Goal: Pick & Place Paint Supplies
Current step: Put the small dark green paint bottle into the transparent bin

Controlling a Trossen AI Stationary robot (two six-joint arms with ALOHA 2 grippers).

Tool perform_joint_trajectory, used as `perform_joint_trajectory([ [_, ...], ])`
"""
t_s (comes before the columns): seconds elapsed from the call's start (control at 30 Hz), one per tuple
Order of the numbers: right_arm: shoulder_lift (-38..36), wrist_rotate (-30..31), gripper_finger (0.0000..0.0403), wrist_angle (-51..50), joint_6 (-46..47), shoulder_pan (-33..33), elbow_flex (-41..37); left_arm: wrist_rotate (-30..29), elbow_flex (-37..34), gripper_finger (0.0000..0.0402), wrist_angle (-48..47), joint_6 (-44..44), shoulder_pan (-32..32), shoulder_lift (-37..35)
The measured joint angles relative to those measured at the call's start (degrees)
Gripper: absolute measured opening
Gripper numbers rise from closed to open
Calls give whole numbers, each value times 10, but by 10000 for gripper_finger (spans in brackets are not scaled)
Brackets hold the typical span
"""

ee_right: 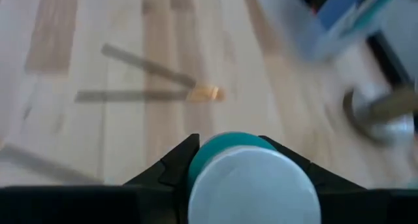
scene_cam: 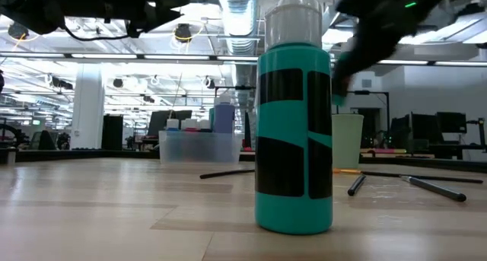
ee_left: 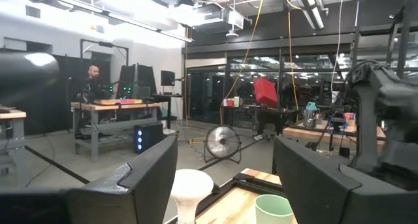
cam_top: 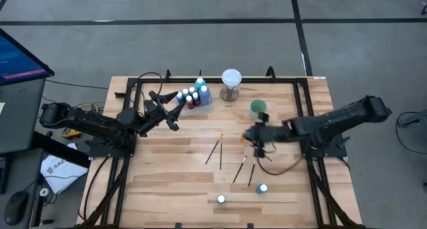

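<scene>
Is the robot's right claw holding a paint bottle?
Yes, in the right wrist view the right gripper has its fingers closed on either side of a teal paint bottle with a white cap.

Grey floor point(cam_top: 200, 49), dark seams; workbench point(ee_left: 117, 106), floor fan point(ee_left: 222, 144), glass wall behind; bright ceiling lights.

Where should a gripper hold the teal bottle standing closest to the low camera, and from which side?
Probably grip the teal bottle on its round body just below the white cap, coming from above: it stands upright, with nothing touching it.
</scene>
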Motion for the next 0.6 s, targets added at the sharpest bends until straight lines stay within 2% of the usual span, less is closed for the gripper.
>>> perform_joint_trajectory([
  [0.1,46,-49,139,91,-62,-64,3,-1,0,250,1,0,0,-1],
  [0.2,112,-79,140,116,-101,-108,38,-1,0,250,4,0,0,-2],
  [0.4,247,-112,140,103,-135,-156,153,-1,0,250,3,-15,0,-2],
  [0.6,357,-160,140,52,-153,-178,265,-1,0,250,3,-15,0,-2],
])
